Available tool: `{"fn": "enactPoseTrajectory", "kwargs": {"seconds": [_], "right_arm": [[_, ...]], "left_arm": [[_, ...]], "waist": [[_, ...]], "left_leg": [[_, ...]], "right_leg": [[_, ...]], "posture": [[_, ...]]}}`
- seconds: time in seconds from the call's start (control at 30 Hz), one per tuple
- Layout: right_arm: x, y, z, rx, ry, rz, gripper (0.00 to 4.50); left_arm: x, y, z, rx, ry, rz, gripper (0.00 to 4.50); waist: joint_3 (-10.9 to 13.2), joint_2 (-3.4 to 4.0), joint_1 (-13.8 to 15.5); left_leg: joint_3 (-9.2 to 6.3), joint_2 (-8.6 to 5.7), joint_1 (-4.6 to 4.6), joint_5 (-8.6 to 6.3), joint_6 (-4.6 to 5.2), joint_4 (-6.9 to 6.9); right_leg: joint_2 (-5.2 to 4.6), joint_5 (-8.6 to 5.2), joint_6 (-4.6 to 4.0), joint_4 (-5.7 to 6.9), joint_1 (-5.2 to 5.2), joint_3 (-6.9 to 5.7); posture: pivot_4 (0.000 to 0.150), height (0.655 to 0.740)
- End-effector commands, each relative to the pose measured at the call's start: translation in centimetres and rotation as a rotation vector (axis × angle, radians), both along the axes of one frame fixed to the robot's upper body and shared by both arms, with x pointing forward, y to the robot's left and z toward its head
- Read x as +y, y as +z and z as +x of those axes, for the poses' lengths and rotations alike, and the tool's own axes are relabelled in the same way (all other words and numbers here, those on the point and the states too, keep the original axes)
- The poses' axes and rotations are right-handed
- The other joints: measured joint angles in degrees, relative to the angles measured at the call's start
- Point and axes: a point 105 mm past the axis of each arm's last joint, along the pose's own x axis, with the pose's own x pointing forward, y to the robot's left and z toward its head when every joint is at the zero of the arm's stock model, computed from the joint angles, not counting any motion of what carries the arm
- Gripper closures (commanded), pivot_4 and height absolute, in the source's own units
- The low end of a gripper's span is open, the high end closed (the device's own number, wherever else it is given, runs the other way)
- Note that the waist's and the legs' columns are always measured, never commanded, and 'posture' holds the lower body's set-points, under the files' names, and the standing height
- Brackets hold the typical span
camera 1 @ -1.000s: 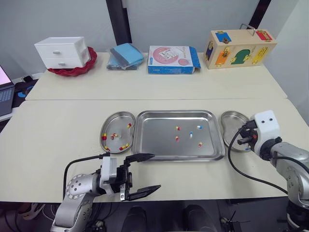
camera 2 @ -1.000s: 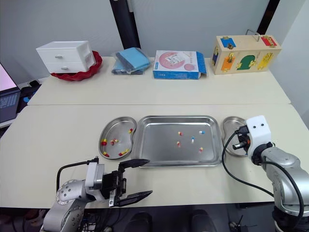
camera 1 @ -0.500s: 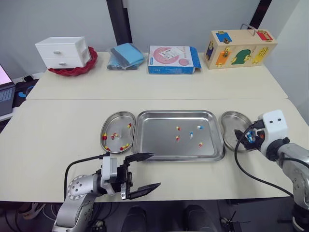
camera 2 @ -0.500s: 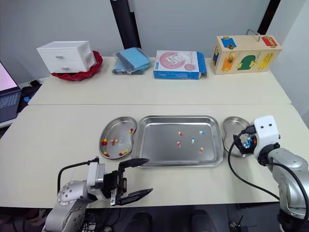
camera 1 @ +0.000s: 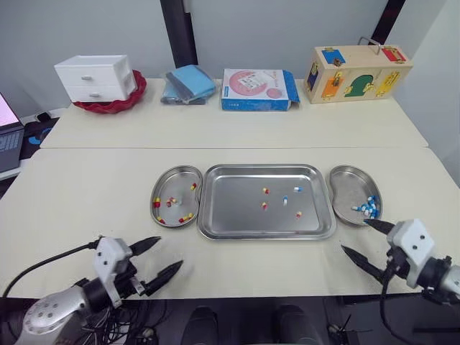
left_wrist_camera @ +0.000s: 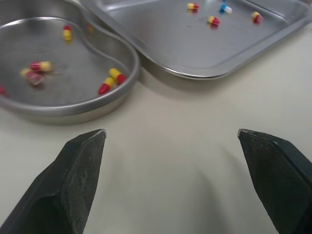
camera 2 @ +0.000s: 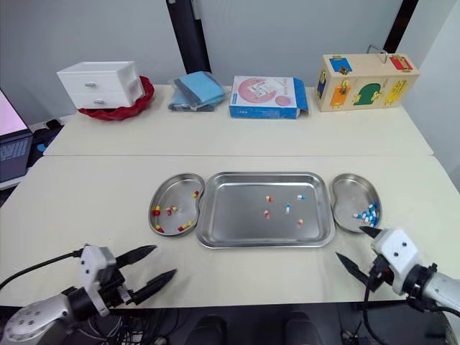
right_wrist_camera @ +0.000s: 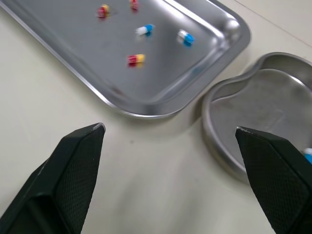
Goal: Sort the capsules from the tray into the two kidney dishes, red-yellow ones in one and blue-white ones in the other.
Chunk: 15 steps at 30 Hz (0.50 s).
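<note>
On the counter (camera 1: 86, 194), in the left eye view, the tray (camera 1: 266, 235) holds five loose capsules (camera 1: 284, 200). Red-yellow capsules (camera 1: 172, 203) lie in the left kidney dish (camera 1: 172, 180), blue-white capsules (camera 1: 368, 208) in the right kidney dish (camera 1: 346, 188). The left gripper (camera 1: 169, 253) and right gripper (camera 1: 355, 236) hover at the front edge, released and empty. In the left wrist view, spread fingers (left_wrist_camera: 73, 180) face the left kidney dish. In the right wrist view, spread fingers (right_wrist_camera: 73, 165) face the tray corner and the right kidney dish.

Silver tray (camera 1: 237, 205), red-yellow capsules (camera 1: 156, 203), blue-white capsules (camera 1: 369, 208), cream table (camera 1: 86, 194), white drawers (camera 1: 93, 77), red bowl (camera 1: 118, 103), blue-pink box (camera 1: 257, 89)
</note>
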Motion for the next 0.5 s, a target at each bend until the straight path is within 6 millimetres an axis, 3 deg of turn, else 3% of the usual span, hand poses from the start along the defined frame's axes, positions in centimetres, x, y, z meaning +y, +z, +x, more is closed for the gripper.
{"fn": "enactPoseTrajectory", "kwargs": {"seconds": [0.03,0.23,0.5], "right_arm": [[-1.5,-0.3,-1.1,0.026,0.033,-0.011,0.02],[-2.1,-0.8,-1.0,0.018,0.041,-0.013,0.02],[-0.9,0.6,0.7,-0.102,0.08,0.009,0.02]], "left_arm": [[3.5,-0.2,-1.3,0.042,0.154,0.016,0.0],[5.3,-1.6,-3.6,0.107,0.204,0.049,0.0],[4.1,-1.9,-4.1,0.118,0.169,0.041,0.0]], "waist": [[0.0,-0.07,0.0],[0.0,-0.19,0.0],[0.0,-0.22,0.0]], "left_leg": [[0.0,0.0,0.04,0.0,0.0,-0.01],[0.02,0.01,0.05,-0.01,-0.01,0.0],[0.02,0.0,0.06,-0.01,-0.02,0.0]], "right_leg": [[0.0,-0.03,-0.02,0.0,0.04,0.0],[0.0,-0.22,-0.36,0.0,0.04,0.03],[0.0,-0.21,-0.36,0.0,0.07,0.03]], "posture": [[0.15,0.7078],[0.15,0.7078],[0.15,0.7078]]}}
